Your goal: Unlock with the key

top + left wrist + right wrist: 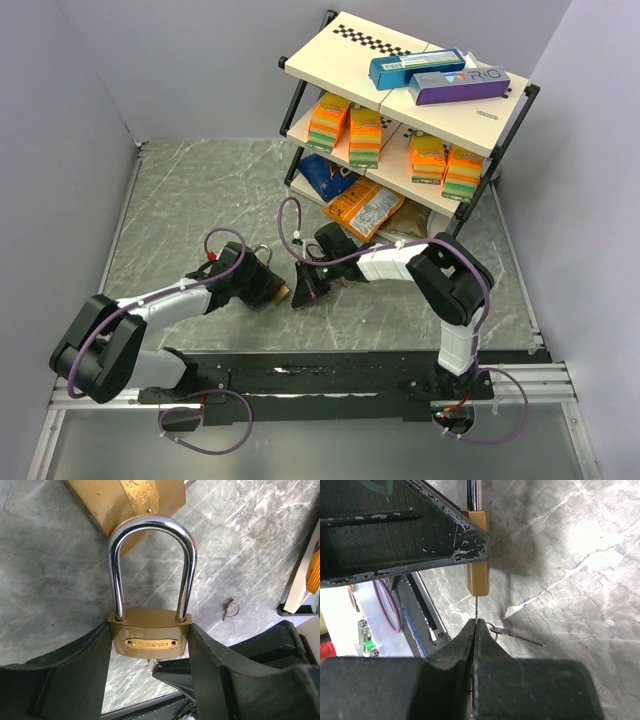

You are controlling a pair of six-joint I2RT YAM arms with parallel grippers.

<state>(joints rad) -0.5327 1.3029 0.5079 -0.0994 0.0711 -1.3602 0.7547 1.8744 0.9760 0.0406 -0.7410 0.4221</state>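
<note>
Left gripper: nearest the lens in the left wrist view, where its fingers fill both lower corners. The jaws are closed against the two sides of the padlock, which is clamped at the lower centre of the frame.
Reason for the hold: the brass body is held steady with the shackle toward the top of the frame, so that the keyhole face on the underside is presented to the other arm.
Right gripper: pressed fully together at the centre of the right wrist view, with the key pinched between its tips.
Key: seen edge-on as a thin line running from the fingertips up to the bottom of the brass body. It is judged to be at or just inside the keyhole; the depth cannot be told.
Second padlock: seen at the top of the left wrist view, behind the shackle's bow. Whether the two are linked cannot be told.
Spare key: seen on a ring right at the right gripper's fingertips.
Step in hand: insertion is judged done or nearly done. A turn of the key is called for next, with the body braced against the twist by the left clamp.
Risk: a thin blade pinched at its end could slip or bend if turned off-axis.
</note>
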